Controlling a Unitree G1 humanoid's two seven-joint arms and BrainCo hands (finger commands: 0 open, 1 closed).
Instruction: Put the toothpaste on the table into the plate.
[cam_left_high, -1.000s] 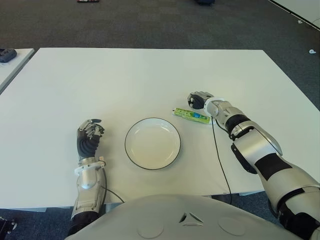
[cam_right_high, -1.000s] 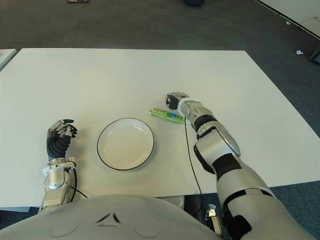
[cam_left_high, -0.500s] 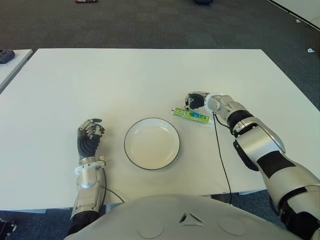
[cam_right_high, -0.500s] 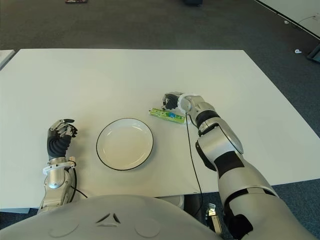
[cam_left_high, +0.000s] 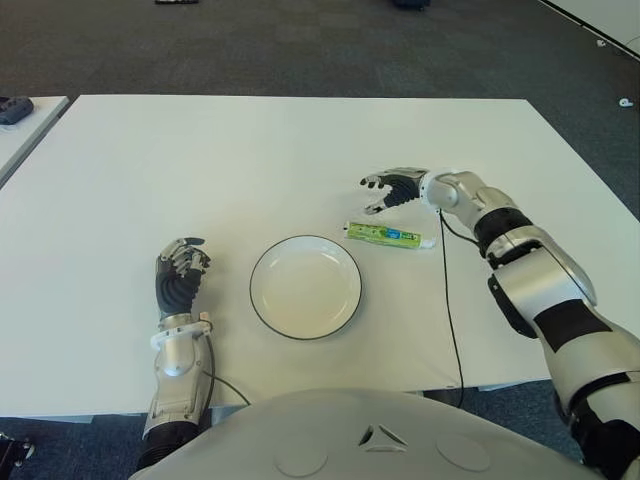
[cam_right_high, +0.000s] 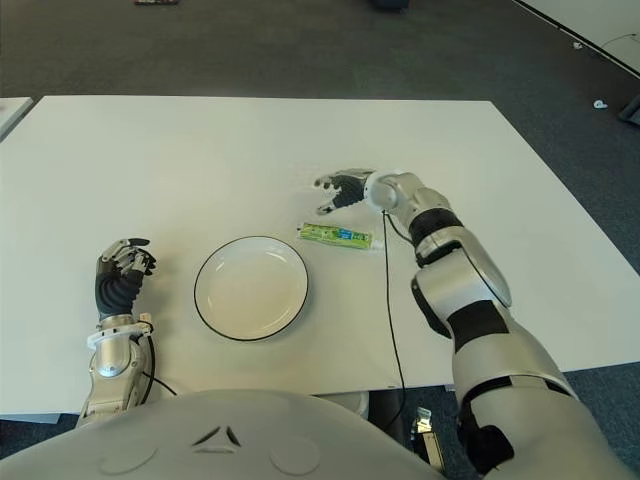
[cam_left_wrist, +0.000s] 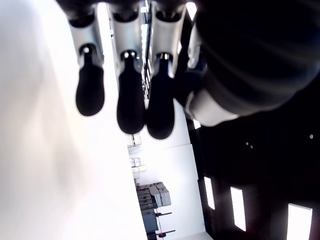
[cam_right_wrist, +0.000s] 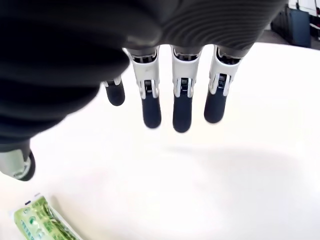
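The right robot hand (cam_left_high: 392, 188) is held over the white bench (cam_left_high: 250, 160) with its fingers (cam_right_wrist: 181, 107) stretched out and spread, holding nothing. In its wrist view the four fingers hang straight and apart from one another, with bare bench surface beyond them and one end of the green tube at the edge of the picture.

The toothpaste (cam_left_high: 385, 235) lies flat on the bench just on the robot's side of that hand, close below the fingertips but not touching them. It is a green tube with a white cap end, lying roughly crosswise, the cap pointing towards the robot's right, under the forearm's side of the hand.

The plate (cam_left_high: 270, 268), white with a dark rim, sits nearer the robot and to the left of the right robot hand. The tube's near end is just beside the plate's rim, apart from it, and nothing lies in the plate.

The left robot hand (cam_left_high: 178, 274) shows well to the left of the plate, fingers curled in on themselves and gripping nothing.

A thin black cable (cam_left_high: 445, 300) runs along the bench beside the right forearm.
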